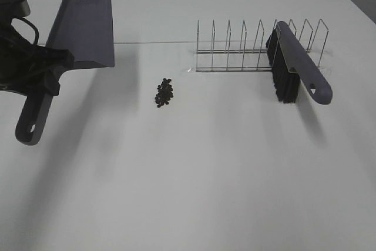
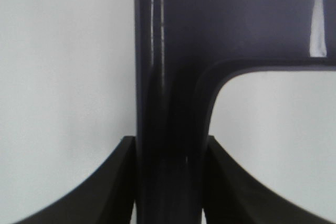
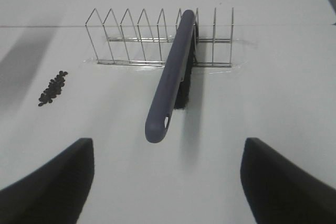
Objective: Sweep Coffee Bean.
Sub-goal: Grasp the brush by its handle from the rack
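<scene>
Your left gripper [image 2: 170, 182] is pinching the dustpan [image 1: 82, 27] by its handle: the two dark, curved fingers [image 2: 113, 182] press against either side of the smooth, glossy purple-grey plastic stem. In the high view the pan sits at the far left. Its broad, wedge-shaped scoop points away from you, and its rounded handle end, with a hanging hole, points toward you. It casts a soft shadow on the matte white table [image 1: 205, 204].

The beans [image 1: 164, 91] lie in one small, tight cluster on the bare table. They are tiny, dark ovals, right of the dustpan and left of the rack [image 1: 235, 51], touching neither.

The rack is thin bright wire bent into a row of pointed loops. The brush [image 1: 299, 66] rests tilted in it near its right end. The brush has a long, smooth, purple-grey back and a rounded handle tip with a teardrop hole. Its dense black bristles [image 1: 284, 83] hang down to the table.

Your right gripper [image 3: 168, 142] is spread wide and empty. Its two dark fingers sit well apart on either side of the brush handle, short of it and not touching it.
</scene>
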Tool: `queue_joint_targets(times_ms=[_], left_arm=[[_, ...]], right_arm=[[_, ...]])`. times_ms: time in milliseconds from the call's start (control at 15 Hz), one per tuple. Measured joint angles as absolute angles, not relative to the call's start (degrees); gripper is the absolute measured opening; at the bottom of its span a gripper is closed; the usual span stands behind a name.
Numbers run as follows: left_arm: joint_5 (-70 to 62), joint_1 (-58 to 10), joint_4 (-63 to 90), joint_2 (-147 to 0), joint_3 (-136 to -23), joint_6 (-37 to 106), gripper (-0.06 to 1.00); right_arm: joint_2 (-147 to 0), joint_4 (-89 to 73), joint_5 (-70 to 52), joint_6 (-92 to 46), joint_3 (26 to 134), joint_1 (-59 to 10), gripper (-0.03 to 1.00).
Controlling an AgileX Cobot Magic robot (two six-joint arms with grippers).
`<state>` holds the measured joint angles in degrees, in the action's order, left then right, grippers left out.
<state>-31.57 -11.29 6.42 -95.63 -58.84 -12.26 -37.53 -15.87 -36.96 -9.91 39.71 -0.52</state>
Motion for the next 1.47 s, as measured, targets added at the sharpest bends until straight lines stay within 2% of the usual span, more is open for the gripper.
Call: queue_joint_targets(times_ms=[267, 467, 600, 667, 1000, 1200, 1467], left_arm=[[-31.6, -11.3, 6.4, -95.6, -58.8, -12.2, 0.35], [-31.6, -11.3, 6.4, -95.6, -58.8, -12.2, 0.35], [-31.6, -11.3, 6.4, -95.6, -58.8, -12.2, 0.35], [-31.6, -11.3, 6.4, -95.6, -58.8, -12.2, 0.35], [-31.6, -11.3, 6.4, -95.6, -58.8, -12.0, 0.35], [-31.6, -11.3, 6.4, -95.6, -58.8, -12.0, 0.35], [-31.4, -11.3, 6.4, -95.6, -58.8, -11.9, 0.35]], right_arm=[[-60.7, -19.3, -37.5, -16.4, 52.8, -0.5, 0.73], [-79.1, -19.3, -43.4, -16.6, 66.3, -0.6, 0.73], [-86.3, -19.3, -47.0, -16.3, 72.8, -0.6, 0.73], [-96.4, -19.2, -53.4, -12.9, 83.0, -0.6, 0.73], [-114.9, -1.9, -65.5, 2.1, 105.6, -8.3, 0.73], [-124.1, -0.5, -67.9, 6.2, 117.3, -8.7, 0.73], [-132.0, -1.3, -69.1, 6.4, 125.2, -8.7, 0.7]])
